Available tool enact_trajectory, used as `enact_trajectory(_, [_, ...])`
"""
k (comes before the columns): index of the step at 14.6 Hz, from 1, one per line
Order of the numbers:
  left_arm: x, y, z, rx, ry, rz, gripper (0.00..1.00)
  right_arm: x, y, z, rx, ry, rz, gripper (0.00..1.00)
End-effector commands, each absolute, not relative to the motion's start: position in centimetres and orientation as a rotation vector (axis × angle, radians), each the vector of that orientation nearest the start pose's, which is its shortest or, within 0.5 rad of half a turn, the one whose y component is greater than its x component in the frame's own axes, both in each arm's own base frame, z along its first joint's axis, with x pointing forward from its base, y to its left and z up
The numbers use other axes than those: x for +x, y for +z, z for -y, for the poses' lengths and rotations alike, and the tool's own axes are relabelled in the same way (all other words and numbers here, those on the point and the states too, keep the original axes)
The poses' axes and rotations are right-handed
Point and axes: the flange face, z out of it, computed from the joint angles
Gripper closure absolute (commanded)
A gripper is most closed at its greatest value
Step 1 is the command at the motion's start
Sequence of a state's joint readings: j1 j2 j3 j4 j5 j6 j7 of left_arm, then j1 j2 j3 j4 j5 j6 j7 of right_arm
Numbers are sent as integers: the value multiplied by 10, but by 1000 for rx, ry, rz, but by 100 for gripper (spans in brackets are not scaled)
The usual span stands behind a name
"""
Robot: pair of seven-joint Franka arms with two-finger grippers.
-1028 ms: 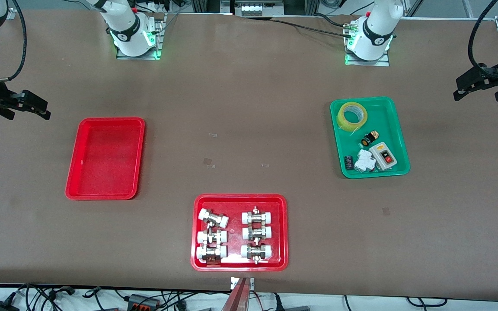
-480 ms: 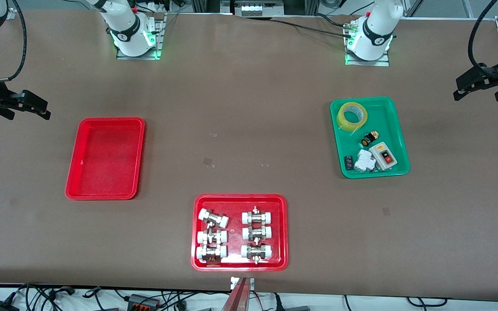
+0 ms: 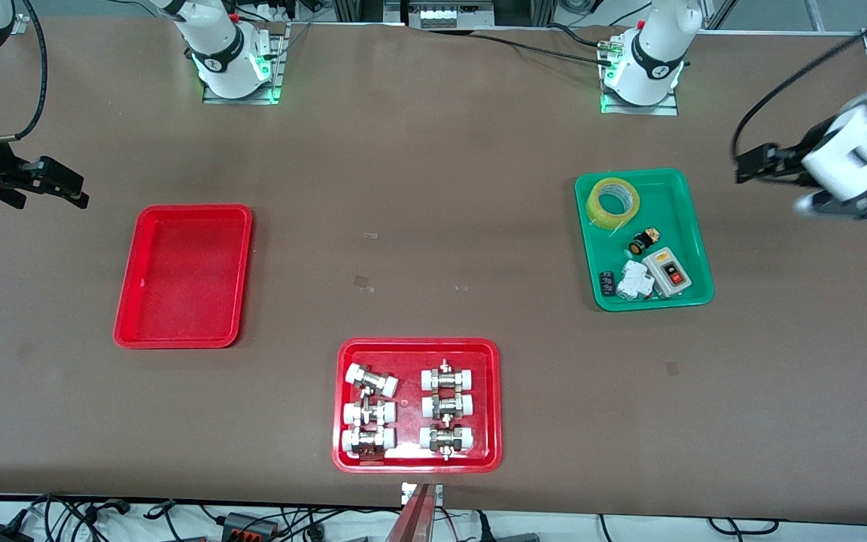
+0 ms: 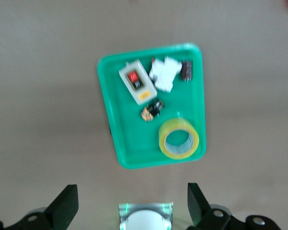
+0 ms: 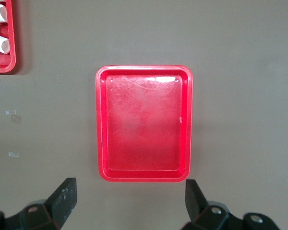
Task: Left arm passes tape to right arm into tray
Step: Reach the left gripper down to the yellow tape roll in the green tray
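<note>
Well apart — tape (image 3: 612, 202) in green tray (image 3: 693, 226), left gripper (image 3: 761, 164) spread, above bare table.

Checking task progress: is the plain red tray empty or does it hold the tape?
Empty. The tray shows only bare floor; the tape sits in the green tray.

Robotics lab or test bench. Two white robot arms bolted to metal plates (image 3: 241, 92) with green status lights at the table (image 3: 433, 188) edge, brown mat covering it. Loose cables (image 3: 177, 519) and power adapters hang along the front edge. Aluminium framing (image 3: 433, 11) stands at the back. Sorted parts trays (image 3: 417, 459) hold pipe fittings (image 3: 445, 410) and electrical switches (image 3: 667, 271).
</note>
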State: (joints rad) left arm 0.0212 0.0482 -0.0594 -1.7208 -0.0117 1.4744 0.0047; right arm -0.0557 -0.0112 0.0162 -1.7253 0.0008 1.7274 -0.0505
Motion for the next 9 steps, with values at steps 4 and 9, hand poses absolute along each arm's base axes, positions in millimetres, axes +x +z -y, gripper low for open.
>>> enact_trajectory(4, [505, 386, 26, -3128, 585, 32, 0, 559, 576, 23, -3136, -10, 30, 0])
enact_trajectory(9, [461, 299, 37, -3129, 613, 46, 0, 559, 575, 25, -3136, -12, 25, 0])
